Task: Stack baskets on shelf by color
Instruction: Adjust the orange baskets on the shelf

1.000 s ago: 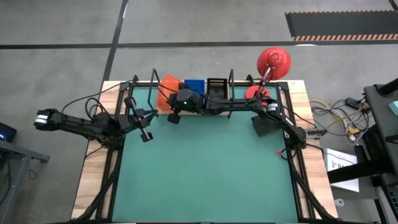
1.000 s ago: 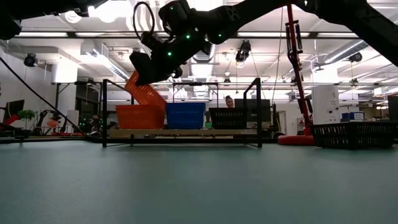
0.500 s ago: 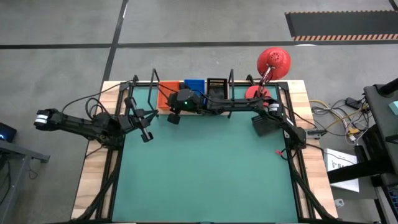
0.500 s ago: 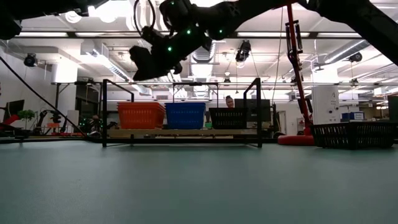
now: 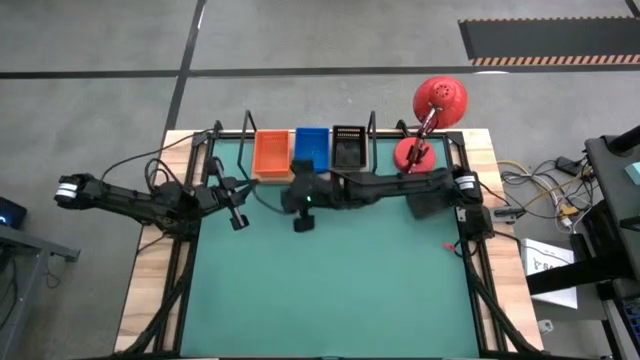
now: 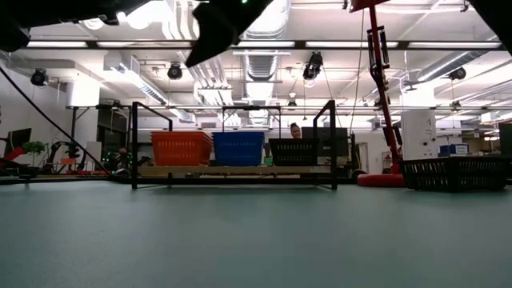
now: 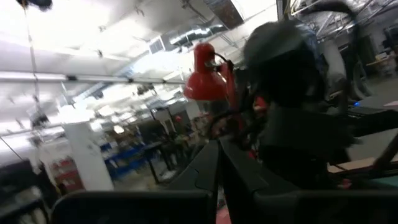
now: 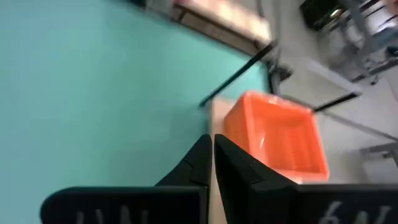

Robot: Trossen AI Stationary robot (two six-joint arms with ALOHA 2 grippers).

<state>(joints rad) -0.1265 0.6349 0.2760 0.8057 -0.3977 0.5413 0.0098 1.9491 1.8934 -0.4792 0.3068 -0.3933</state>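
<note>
Right jaws point(image 5: 303, 222) were found shut and empty beside the light wooden shelf point(image 5: 312, 176), orange mesh basket point(image 5: 271, 154) seated; left jaws point(image 5: 238, 221) shut, empty.

The high view looks straight down from well above, taking in the whole green-matted table point(image 5: 330, 280), both arms and the surrounding floor, while the low view sits at table-top height and faces level across the mat toward the shelf point(image 6: 232, 170) and the room behind. Both share the shelf with its orange basket point(image 5: 271, 153) and the red lamp point(image 5: 438, 100). The right wrist view looks closely down past its shut jaws at mat and orange basket; the left wrist view faces the lamp.
</note>
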